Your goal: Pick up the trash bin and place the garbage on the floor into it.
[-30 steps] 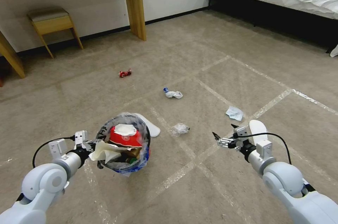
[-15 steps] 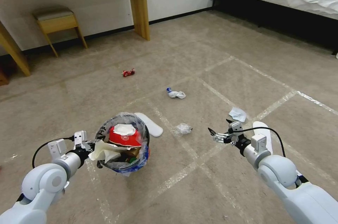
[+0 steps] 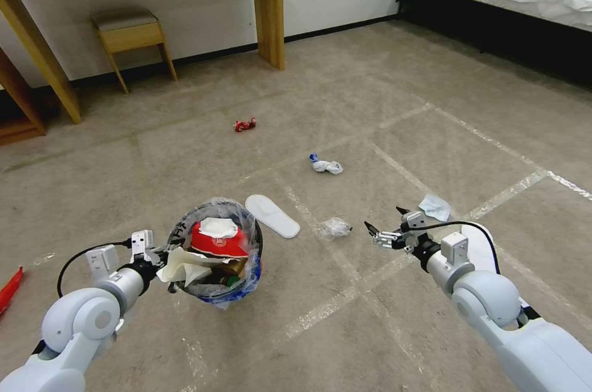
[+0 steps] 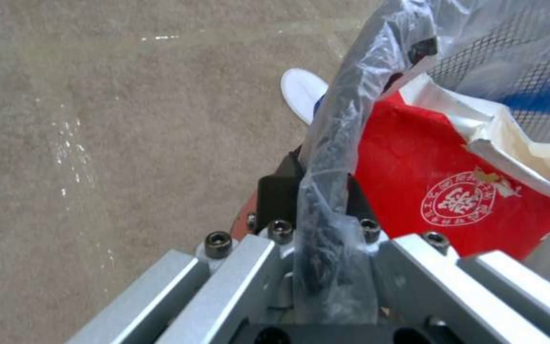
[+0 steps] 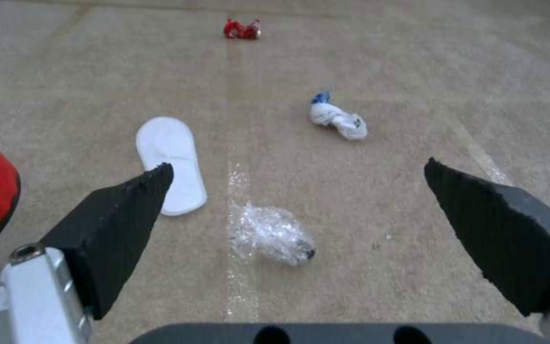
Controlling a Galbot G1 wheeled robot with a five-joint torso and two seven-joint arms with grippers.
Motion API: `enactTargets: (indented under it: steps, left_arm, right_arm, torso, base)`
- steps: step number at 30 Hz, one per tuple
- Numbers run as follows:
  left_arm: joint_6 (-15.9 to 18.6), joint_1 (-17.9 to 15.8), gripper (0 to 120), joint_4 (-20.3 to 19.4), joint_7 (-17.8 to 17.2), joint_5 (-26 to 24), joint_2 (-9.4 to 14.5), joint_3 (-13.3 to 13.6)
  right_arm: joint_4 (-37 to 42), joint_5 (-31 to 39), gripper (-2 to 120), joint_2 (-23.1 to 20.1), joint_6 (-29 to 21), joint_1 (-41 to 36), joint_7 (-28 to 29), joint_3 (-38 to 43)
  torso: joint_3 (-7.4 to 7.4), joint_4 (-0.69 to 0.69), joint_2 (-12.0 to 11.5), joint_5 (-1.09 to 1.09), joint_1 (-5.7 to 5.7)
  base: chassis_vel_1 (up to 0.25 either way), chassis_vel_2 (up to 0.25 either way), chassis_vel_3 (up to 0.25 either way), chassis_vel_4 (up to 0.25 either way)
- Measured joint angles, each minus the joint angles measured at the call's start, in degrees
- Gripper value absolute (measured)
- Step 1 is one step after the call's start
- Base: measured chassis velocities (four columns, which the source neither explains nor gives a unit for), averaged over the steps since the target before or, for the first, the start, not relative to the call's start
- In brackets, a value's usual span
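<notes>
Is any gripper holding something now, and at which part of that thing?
The left gripper is shut on the trash bin, pinching its bag-covered rim on the left side. The right gripper is open and holds nothing.

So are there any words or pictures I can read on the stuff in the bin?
Round white seal mark, characters too blurred to read: on the red carton in the trash bin, which the left gripper holds by its rim.
Dark marks on the bin's plastic bag: unreadable.
Nothing else carries readable text.
</notes>
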Motion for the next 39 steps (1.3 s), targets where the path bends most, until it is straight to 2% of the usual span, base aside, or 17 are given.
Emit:
enactTargets:
  steps: [11,22,24,25,39]
  left_arm:
    - [0.7,-0.3,1,0.1,0.3,-0.4,-0.5,0.3]
    - [-0.1,0.1,1,0.2,0.1,0.8,-0.4,0.6]
    - [-0.1,0.1,1,0.2,0.1,0.8,-0.4,0.6]
    - [-0.1,0.1,1,0.2,0.1,0.8,-0.4,0.7]
    - [-0.7,-0.1,1,0.3,-0.1,0.8,-0.5,0.7]
  right_arm:
    - [-0.3,-0.1,100,0.1,0.2,-0.2,-0.2,-0.2]
    - [-1.1,-0.1,100,0.8,1.1,0.2,-0.2,-0.8]
    - [-1.1,-0.1,100,0.9,1.3,0.2,-0.2,-0.8]
    - [-1.2,-0.1,100,1.0,1.5,0.2,-0.2,-0.8]
    - [-1.2,-0.2,100,1.6,0.8,0.4,-0.9,-0.4]
  torso:
    - [0.0,-0.01,0.0,0.0,0.0]
    - [0.0,0.03,0.0,0.0,0.0]
    - [0.0,0.02,0.0,0.0,0.0]
    - [0.0,-0.03,0.0,0.0,0.0]
    - [0.0,-0.01,0.0,0.0,0.0]
  base:
    - [0.0,0.0,0.0,0.0]
    - [0.037,0.027,0.039,0.037]
    - [0.027,0.023,0.014,0.012]
    - [0.0,0.0,0.0,0.0]
    - [0.0,0.0,0.0,0.0]
